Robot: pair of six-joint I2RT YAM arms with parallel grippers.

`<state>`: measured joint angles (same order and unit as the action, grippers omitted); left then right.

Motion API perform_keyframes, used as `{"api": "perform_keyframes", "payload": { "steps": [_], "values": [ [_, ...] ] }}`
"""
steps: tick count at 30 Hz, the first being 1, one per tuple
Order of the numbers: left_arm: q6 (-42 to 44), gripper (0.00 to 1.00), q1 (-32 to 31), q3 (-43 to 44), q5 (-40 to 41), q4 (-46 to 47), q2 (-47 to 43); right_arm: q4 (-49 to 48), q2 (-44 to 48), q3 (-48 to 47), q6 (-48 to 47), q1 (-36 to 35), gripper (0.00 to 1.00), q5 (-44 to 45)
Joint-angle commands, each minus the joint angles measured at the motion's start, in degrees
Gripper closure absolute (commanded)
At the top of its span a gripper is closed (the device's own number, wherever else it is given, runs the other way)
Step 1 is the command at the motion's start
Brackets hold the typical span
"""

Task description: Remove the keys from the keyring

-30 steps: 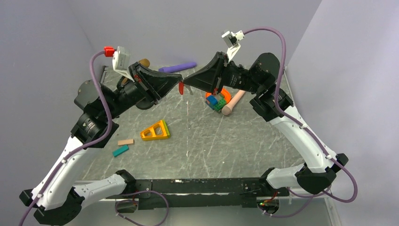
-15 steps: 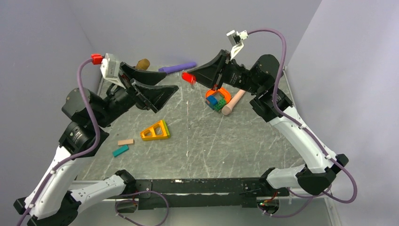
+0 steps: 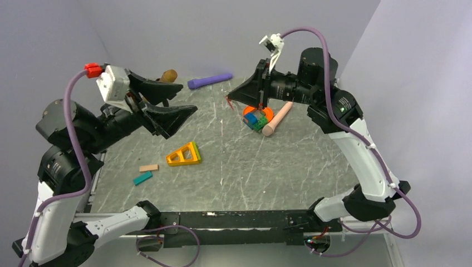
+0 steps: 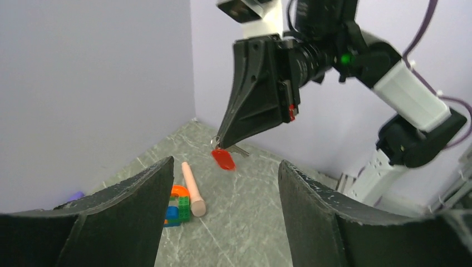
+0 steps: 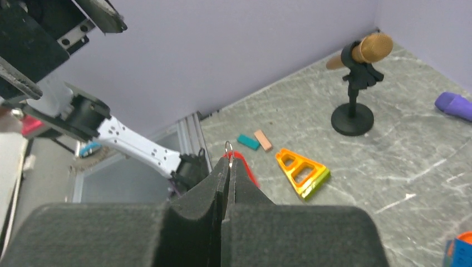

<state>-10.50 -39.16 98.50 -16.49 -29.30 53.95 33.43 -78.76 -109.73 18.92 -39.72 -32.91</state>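
My right gripper hangs high over the back of the table, shut on a thin metal keyring that pokes out past its fingertips. From the ring dangle the keys, a tiny red oval piece with a thin metal blade beside it. In the right wrist view the red keys peek from behind the shut gripper. My left gripper stands open well to the left of the keys, touching nothing. Its wrist view looks between the wide-apart fingers at the keys a good way off.
On the table lie an orange loop with blue and green blocks, a pink peg, a purple stick, an orange-yellow triangle, a tan block and a teal block. A toy microphone on a stand is at the back left.
My left gripper opened, let go of the red piece and drew back to the left. The right gripper stayed shut on the ring, and the keys now hang from it alone.
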Motion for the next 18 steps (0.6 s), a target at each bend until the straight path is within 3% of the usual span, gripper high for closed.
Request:
{"api": "perform_keyframes", "payload": {
  "steps": [1,7,18],
  "values": [
    [3.12,0.29,1.87,2.51,-10.93,-5.44,4.65,18.23,-4.41,-8.14,-9.67,-0.28,1.0,-3.78],
    [1.33,0.35,6.5,5.26,-23.94,-7.79,8.9,19.36,-4.58,-7.5,-10.88,-0.97,1.0,-8.67],
    [-11.37,0.49,13.15,-1.65,-40.29,5.31,9.51,16.34,-4.41,-7.47,-8.73,-1.04,1.0,-16.31]
  ]
}}
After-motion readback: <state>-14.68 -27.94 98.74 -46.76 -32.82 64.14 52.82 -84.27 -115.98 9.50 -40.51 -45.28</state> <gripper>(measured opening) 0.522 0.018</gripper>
